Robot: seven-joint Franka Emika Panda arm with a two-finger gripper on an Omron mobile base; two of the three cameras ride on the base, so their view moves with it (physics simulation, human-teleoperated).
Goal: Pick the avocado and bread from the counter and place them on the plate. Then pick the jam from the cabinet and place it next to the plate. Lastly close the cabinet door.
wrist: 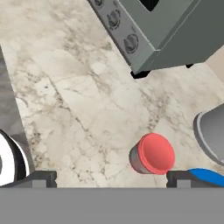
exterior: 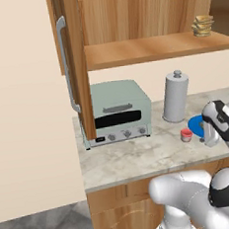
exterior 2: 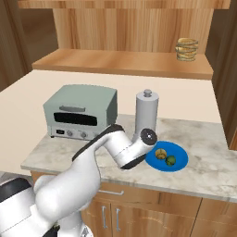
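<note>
Starting at the left, the cabinet (exterior: 141,14) door hangs open edge-on with its grey handle (exterior: 66,66) showing, and beneath it on the counter (exterior: 135,159) stands a pale green toaster oven (exterior: 117,112) whose knobs and small display carry marks too blurred to read. Right of the oven stands a steel canister (exterior: 176,96), then the jam (exterior: 186,135) sits on the stone just left of the plate (exterior 2: 178,159), which holds the bread (exterior 2: 160,154) and the avocado (exterior 2: 171,160) side by side and is largely hidden by the arm in the left base view. Beside the jam the gripper (wrist: 111,179) hangs with its jaws spread wide and nothing between them, only its dark fingertips (wrist: 41,178) showing, while a stack of tan discs (exterior 2: 187,49) rests on the far right of the cabinet shelf.
</note>
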